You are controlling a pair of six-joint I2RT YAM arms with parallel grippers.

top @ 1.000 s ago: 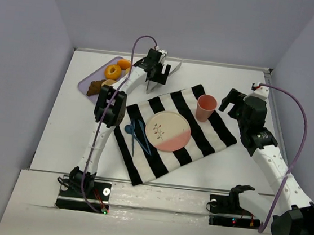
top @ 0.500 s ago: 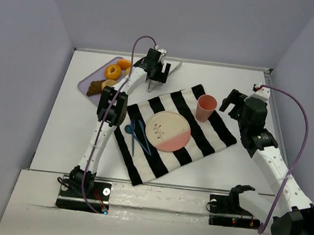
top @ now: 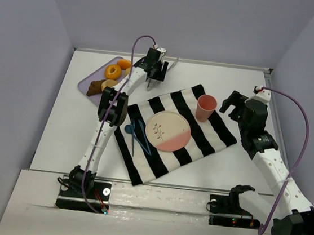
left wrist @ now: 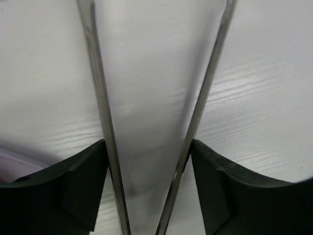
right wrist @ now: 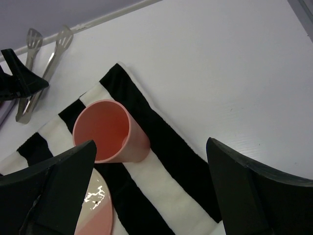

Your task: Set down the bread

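Barely begun: the bread [top: 111, 83] lies on the far-left tray [top: 84, 84], plate [top: 168, 131] bare, while the left gripper [left wrist: 147, 147] straddles the tongs [left wrist: 100, 98], half-wide, grip uncertain.

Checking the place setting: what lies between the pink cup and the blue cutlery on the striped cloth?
The pink-and-cream plate sits between the cup and the blue cutlery; the top view shows it.

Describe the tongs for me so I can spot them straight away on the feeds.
Start at the black-and-white striped cloth and go to its far edge. Just beyond it, near the back wall and right of the food tray, lie the tongs: the only bare-metal item, two slim arms ending in slotted paddle tips.
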